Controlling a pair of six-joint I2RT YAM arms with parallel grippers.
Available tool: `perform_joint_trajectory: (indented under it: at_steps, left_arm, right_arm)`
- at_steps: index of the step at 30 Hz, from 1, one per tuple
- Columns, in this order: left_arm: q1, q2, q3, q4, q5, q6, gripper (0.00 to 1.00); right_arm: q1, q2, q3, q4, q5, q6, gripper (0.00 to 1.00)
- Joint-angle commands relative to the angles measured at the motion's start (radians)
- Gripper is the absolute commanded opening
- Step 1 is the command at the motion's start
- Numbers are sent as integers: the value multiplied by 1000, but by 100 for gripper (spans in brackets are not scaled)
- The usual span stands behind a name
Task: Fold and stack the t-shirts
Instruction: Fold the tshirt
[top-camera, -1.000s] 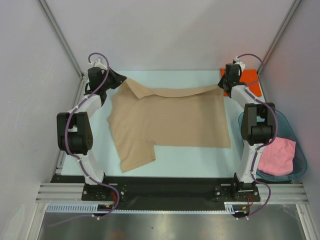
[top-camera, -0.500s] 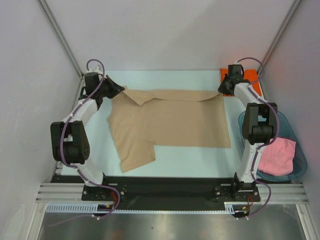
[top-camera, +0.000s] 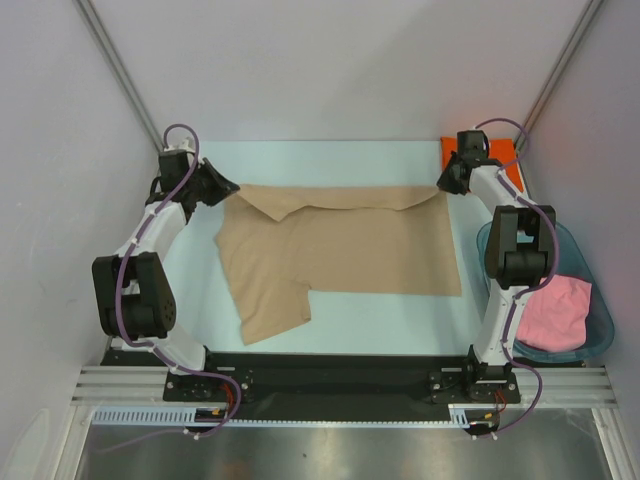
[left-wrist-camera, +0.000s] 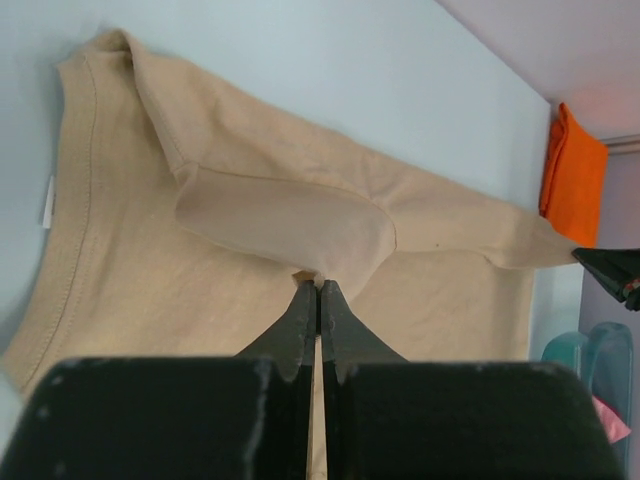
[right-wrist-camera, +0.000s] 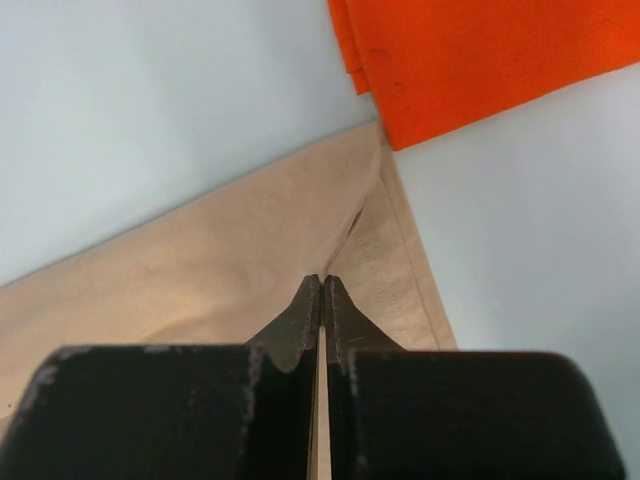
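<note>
Pinching a raised fold of cloth at the far left of the pale blue-green table top (top-camera: 340, 160), the left arm's black two-finger gripper (left-wrist-camera: 318, 285) has its jaws pressed together on a tan cloth t-shirt (top-camera: 350, 245). The left wrist view shows the fabric humped up just ahead of the fingertips. A stitched hem and a small white tag lie at the left of that view. The tan shirt lies spread across the middle of the table, its far edge drawn in a line between the two arms. A loose flap is turned over near the left gripper, and one lobe of cloth trails toward the near edge. At the far right end of that line, the right arm's black two-finger gripper (right-wrist-camera: 322, 280) is likewise clamped shut on the shirt's corner, with the hem seam running just beside its tips. A folded bright orange cloth t-shirt (right-wrist-camera: 480, 50) sits flat in the far right corner of the table, its edge just beside the tan corner. Nearer, along the right side next to the right arm, a translucent teal plastic tub (top-camera: 603, 315) holds a crumpled pink cloth t-shirt (top-camera: 555, 310).
</note>
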Motion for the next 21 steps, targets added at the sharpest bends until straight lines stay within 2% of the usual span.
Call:
perform_joint_trajectory:
  at_steps: [1, 9, 16, 21]
  left_arm:
    - [9, -19, 31, -42, -13, 43, 0]
    - [10, 7, 18, -50, 1, 44, 0]
    - [10, -2, -25, -56, -23, 11, 1]
    - [12, -14, -64, -57, -39, -28, 1]
  right_arm:
    - [-27, -41, 18, -34, 29, 2, 0]
    - [-47, -79, -24, -57, 71, 16, 0]
    - [-49, -50, -37, -68, 8, 20, 0]
    - [-49, -45, -54, -72, 29, 25, 2]
